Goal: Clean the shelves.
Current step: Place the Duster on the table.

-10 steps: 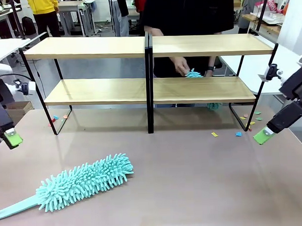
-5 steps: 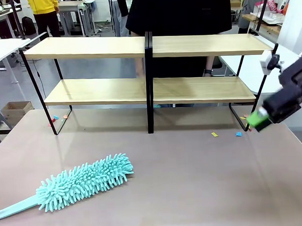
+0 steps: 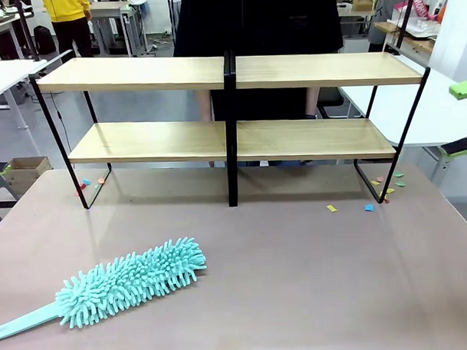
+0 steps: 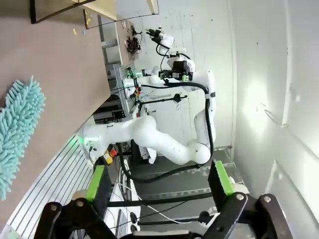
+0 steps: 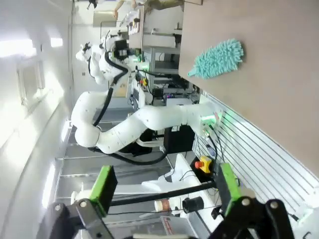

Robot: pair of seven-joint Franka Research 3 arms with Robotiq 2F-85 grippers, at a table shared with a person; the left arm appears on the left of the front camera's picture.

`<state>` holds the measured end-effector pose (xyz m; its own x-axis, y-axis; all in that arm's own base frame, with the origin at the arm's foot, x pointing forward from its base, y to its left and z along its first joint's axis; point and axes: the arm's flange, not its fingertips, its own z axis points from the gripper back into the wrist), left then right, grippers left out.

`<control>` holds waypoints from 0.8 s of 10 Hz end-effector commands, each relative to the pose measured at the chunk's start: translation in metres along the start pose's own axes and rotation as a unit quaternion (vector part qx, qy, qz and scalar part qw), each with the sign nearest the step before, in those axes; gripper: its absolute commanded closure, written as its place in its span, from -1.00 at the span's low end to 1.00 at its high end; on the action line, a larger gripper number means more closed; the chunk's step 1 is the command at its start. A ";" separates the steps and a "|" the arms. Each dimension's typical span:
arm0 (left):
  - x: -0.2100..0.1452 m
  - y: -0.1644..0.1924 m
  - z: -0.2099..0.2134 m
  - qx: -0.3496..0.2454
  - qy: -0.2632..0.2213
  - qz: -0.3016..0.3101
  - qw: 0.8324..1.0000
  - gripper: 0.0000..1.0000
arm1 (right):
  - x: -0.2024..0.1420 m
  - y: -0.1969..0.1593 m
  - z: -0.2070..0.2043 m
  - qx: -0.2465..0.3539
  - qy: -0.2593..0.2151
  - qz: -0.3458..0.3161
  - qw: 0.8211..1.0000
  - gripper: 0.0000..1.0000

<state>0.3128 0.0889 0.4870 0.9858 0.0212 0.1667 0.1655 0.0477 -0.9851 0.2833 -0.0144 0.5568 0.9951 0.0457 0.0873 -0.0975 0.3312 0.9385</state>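
The shelves (image 3: 145,73) stand across the far half of the brown table (image 3: 298,280), two light wood tiers on a thin black frame with a central post. A teal fluffy duster (image 3: 130,282) lies at the front left, apart from both grippers. My right gripper (image 3: 462,117) is raised at the right edge, its green pads far apart. The right wrist view has this gripper (image 5: 166,185) open and empty, with the duster (image 5: 217,59) far off. My left gripper (image 4: 157,179) is open and empty too, off the table's side, with the duster (image 4: 17,134) and a shelf corner (image 4: 132,7) in sight.
A person in black (image 3: 259,20) stands right behind the shelves. Small coloured paper scraps (image 3: 368,208) lie on the table near the right shelf leg, and a few more (image 3: 84,182) by the left leg. A cardboard box (image 3: 22,168) sits on the floor at left.
Both grippers have pulled back from the table, the left out past the left edge, the right up and to the right edge. The person's hand with a teal cloth has left the lower shelf.
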 end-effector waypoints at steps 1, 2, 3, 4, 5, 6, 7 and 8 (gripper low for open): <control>-0.002 -0.009 0.004 0.007 0.021 -0.010 1.000 -1.00 | 0.009 0.009 -0.027 -0.024 0.033 0.027 0.999 -1.00; -0.002 -0.009 0.004 0.007 0.021 -0.010 1.000 -1.00 | 0.009 0.009 -0.027 -0.024 0.033 0.027 0.999 -1.00; -0.002 -0.009 0.004 0.007 0.021 -0.010 1.000 -1.00 | 0.009 0.009 -0.027 -0.024 0.033 0.027 0.999 -1.00; -0.002 -0.009 0.004 0.007 0.021 -0.010 1.000 -1.00 | 0.009 0.009 -0.027 -0.024 0.033 0.027 0.999 -1.00; -0.002 -0.009 0.004 0.007 0.021 -0.010 1.000 -1.00 | 0.009 0.009 -0.027 -0.024 0.033 0.027 0.999 -1.00; -0.002 -0.009 0.004 0.007 0.021 -0.010 1.000 -1.00 | 0.009 0.009 -0.027 -0.024 0.033 0.027 0.999 -1.00; -0.002 -0.009 0.004 0.007 0.021 -0.010 1.000 -1.00 | 0.009 0.009 -0.027 -0.024 0.033 0.027 0.999 -1.00; -0.002 -0.009 0.004 0.007 0.021 -0.010 1.000 -1.00 | 0.009 0.009 -0.027 -0.024 0.033 0.027 0.999 -1.00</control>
<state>0.3118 0.0900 0.4951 0.9842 -0.0048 0.1769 0.1769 0.0525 -0.9828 0.2877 0.0157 0.5540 0.9886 0.1172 0.0949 -0.1341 0.3945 0.9091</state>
